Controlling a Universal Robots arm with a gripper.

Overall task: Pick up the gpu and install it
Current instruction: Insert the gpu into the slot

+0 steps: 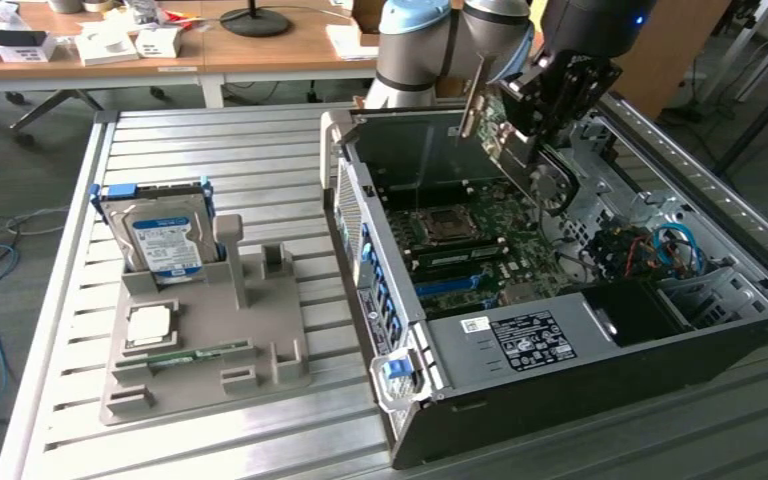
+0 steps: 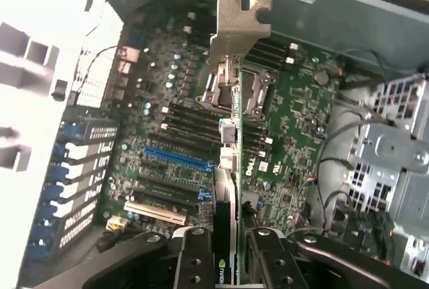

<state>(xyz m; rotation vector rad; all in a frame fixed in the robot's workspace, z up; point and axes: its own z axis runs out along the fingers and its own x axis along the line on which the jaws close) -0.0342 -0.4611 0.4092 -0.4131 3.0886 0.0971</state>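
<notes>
- Exterior view: in the upper part, toward the exterior view's right, the gripper [image 1: 544, 105] hangs over the open case [image 1: 598, 360], clamped on the gpu [image 1: 507, 135].
- The gpu is in the air above the board [image 1: 471, 235]. Its bracket [image 1: 470, 100] shows as a thin upright strip on the side toward the exterior view's left, away from the fingers.
- Toward the exterior view's left, well apart from the case, a grey tray [image 1: 204, 375] on the table [image 1: 197, 150] carries a hard drive [image 1: 164, 240] standing on edge and a memory stick [image 1: 177, 355] lying flat. Neither is near the arm.
- Red and blue cables [image 1: 658, 245] sit in the case toward the exterior view's right, beside the board and not under the card.
- Wrist view: both fingers [image 2: 194, 262] press the gpu [image 2: 234, 135] edge-on between them. Its long axis runs straight out from the gripper [image 2: 231, 265], with the bracket [image 2: 238, 24] at the far end.
- Beyond the card lies the board [image 2: 295, 121]. A blue slot [image 2: 177, 158] and a white slot [image 2: 154, 212] lie just to one side of the card's line. Their length appears to run across that line rather than along it, so card edge and slot look not yet matched.
- The drive cage [image 2: 395, 161] stands apart on the other side. Nothing seems to lie between card and board.
</notes>
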